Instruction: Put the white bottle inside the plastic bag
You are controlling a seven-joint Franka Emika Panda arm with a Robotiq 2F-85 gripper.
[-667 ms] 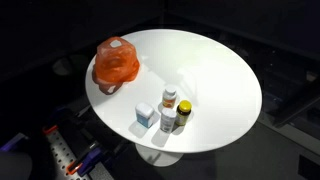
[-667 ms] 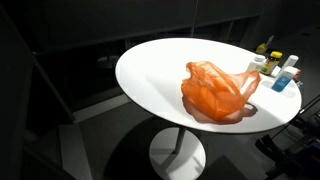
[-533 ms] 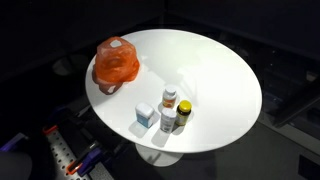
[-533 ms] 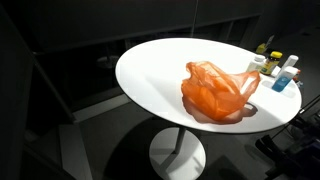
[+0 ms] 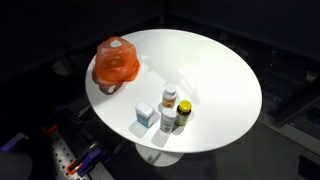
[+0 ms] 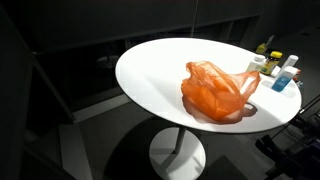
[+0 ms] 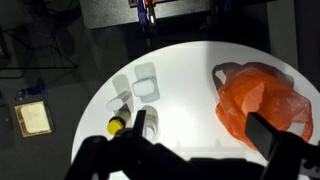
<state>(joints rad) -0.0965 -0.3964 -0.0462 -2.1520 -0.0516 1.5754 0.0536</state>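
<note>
An orange plastic bag [image 5: 117, 62] lies crumpled near the rim of the round white table [image 5: 215, 70]; it also shows in an exterior view [image 6: 215, 90] and in the wrist view [image 7: 262, 98]. A white bottle [image 5: 167, 121] stands in a small cluster of bottles near the opposite rim, seen in the wrist view [image 7: 147, 90] too. My gripper [image 7: 205, 135] shows only in the wrist view. It is open and empty, high above the table between the bottles and the bag, touching neither.
Beside the white bottle stand an orange-labelled bottle [image 5: 170, 98], a yellow-capped dark bottle [image 5: 184, 112] and a small white jar [image 5: 144, 114]. The same cluster sits at the table's far edge in an exterior view [image 6: 275, 66]. The surroundings are dark.
</note>
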